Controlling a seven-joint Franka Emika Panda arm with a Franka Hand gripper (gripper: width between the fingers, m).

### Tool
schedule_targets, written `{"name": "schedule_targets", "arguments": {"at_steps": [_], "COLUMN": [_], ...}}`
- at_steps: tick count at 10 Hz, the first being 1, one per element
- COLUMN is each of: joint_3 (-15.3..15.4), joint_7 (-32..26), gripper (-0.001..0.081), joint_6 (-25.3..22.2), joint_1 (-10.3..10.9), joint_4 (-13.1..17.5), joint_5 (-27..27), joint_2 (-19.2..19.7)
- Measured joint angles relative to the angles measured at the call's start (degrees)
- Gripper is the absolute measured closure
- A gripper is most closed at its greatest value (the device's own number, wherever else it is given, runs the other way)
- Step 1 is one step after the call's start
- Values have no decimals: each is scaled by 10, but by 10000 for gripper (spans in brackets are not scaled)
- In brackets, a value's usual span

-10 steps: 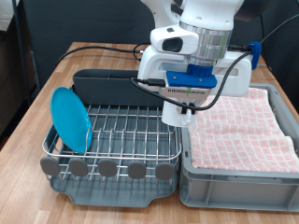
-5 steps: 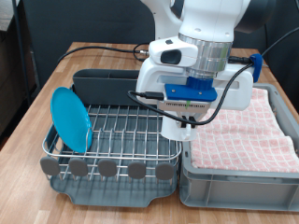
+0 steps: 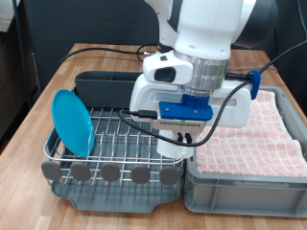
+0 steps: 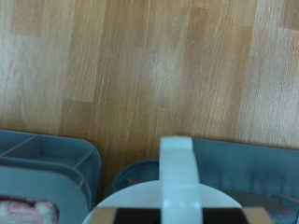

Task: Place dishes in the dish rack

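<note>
My gripper (image 3: 179, 135) hangs over the right end of the silver wire dish rack (image 3: 115, 144) and is shut on a white mug (image 3: 171, 149), held low just above the rack wires. In the wrist view the mug's rim and handle (image 4: 177, 177) fill the lower middle, with dark finger pads (image 4: 114, 217) beside the rim. A light-blue plate (image 3: 73, 123) stands upright in the rack's left end. The dark grey cutlery compartment (image 3: 104, 88) stands at the back of the rack. The wooden spoon is out of view.
A grey plastic bin (image 3: 240, 182) lined with pink checked cloth (image 3: 257, 129) stands close against the rack on the exterior view's right. A black cable (image 3: 96, 50) trails across the wooden table (image 3: 58, 81) behind the rack.
My gripper has moved down and towards the exterior view's left with the mug, from above the bin's edge to low over the rack's right end.
</note>
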Motion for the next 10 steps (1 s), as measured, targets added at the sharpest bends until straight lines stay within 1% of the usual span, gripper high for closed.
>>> {"name": "schedule_targets", "arguments": {"at_steps": [3,5,10], "joint_3": [7,16,27], "joint_7": [-18,-29,-32], "gripper": [735,735,735], "joint_6": [19,21,26], "joint_1": [-15,-26,-36], "joint_4": [15,29,43], "joint_5": [17,31,46], "joint_2": [25,40,61]}}
